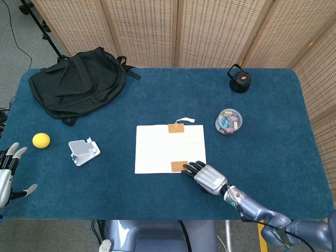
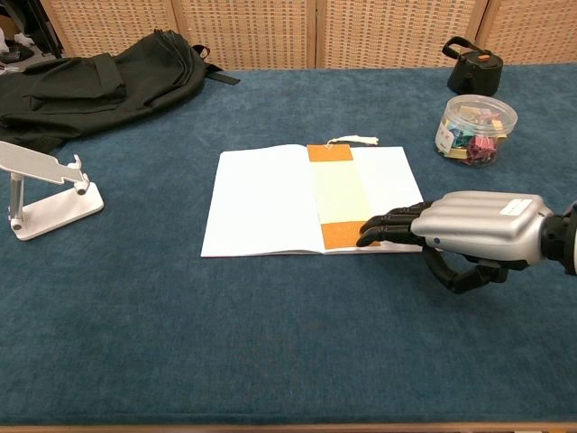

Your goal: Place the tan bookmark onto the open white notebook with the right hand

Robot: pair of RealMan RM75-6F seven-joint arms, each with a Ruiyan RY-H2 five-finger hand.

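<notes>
Lying flat along the centre fold of the open white notebook [image 2: 270, 200], the tan bookmark [image 2: 337, 194] with orange ends is already in place. My right hand [image 2: 469, 231] rests its dark fingers [image 2: 383, 229] on the near orange end, holding nothing; I judge a straight lift clear avoids dragging it. My left hand [image 1: 9, 170] hangs open past the blue table [image 1: 157, 199]. One bookmark, one notebook.

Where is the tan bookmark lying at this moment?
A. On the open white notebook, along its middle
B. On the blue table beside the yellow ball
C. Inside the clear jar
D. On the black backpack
A: the tan bookmark lies flat along the middle of the open white notebook, with the right robot hand's fingertips at its near end.
</notes>
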